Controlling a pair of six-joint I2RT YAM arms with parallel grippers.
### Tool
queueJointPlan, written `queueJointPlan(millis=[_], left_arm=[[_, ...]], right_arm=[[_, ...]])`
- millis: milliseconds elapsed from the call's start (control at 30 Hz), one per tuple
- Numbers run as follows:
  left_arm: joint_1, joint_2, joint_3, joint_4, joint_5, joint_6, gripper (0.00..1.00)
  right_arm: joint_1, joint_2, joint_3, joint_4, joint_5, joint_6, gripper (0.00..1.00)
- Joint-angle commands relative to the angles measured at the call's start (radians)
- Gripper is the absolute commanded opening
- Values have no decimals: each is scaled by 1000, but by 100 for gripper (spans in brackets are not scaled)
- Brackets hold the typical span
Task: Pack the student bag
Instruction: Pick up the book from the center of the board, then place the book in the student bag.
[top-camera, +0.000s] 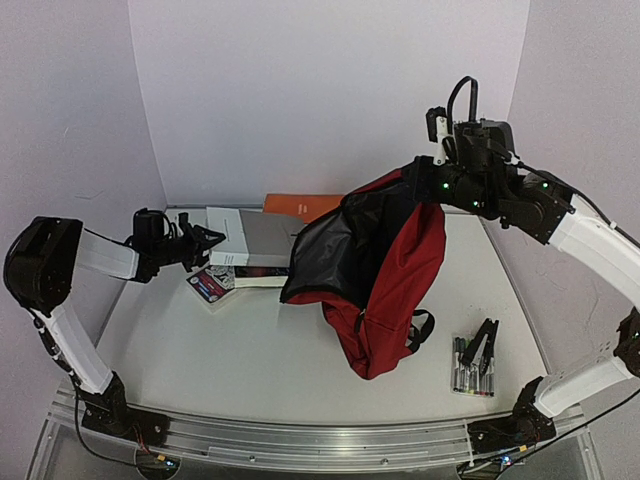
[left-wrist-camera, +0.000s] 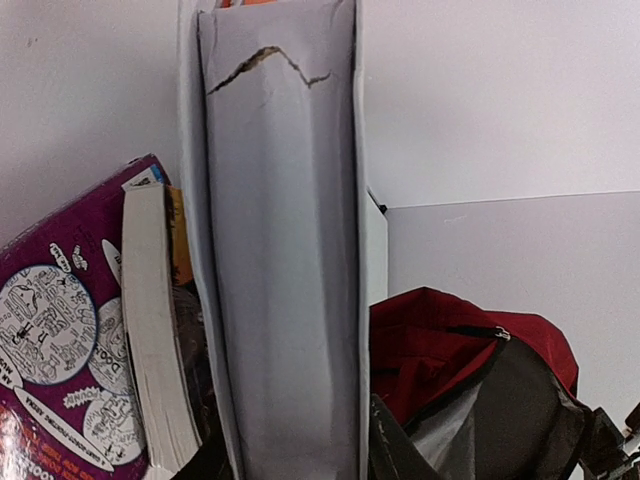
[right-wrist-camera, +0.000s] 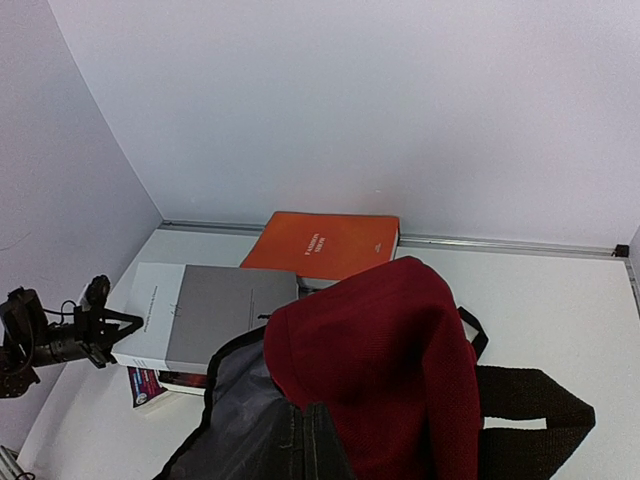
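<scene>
Surface: white table (top-camera: 250, 370) against pale lilac walls, with my two arms bolted at its near edge.
Bag: the student bag (top-camera: 400, 270) stands right of centre. Its bottom rests on the table and its top is lifted. Its mouth gapes toward the left, showing black lining.
Right side: my right gripper (top-camera: 437, 182) is up at the bag's top, fingers closed on the red fabric and holding it raised.
Left side: my left gripper (top-camera: 207, 243) reaches in level from the left, at the left edge of the grey book (top-camera: 255, 238). My jaws stand either side of that edge, but I cannot tell whether they pinch it.
Books: the grey book tops a small stack. A purple book (top-camera: 210, 285) pokes out beneath it on the near side, and an orange book (top-camera: 300, 205) lies behind by the back wall.
Markers: a pack of markers (top-camera: 472, 368) lies at the near right, apart from the bag.
</scene>
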Motion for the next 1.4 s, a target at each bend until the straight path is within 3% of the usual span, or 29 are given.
queueJointPlan(millis=[0,333,533,967,1367], left_arm=[[-1,-210,35,-138,0,105,31],[-83,-581,141,-637,-18,183,28],[-144,-729,210,-746,-74,182,28],[-330,-676,297,-778,-91,136,28],[-592,-580,371,-860,-357,136,28]], right_arm=[[-5,-11,4,39,14,-13,0],[-5,-11,11,41,15,-10,0],[-3,-9,17,41,-1,-5,0],[-3,-3,34,40,0,1,0],[-3,28,71,37,-3,16,0]])
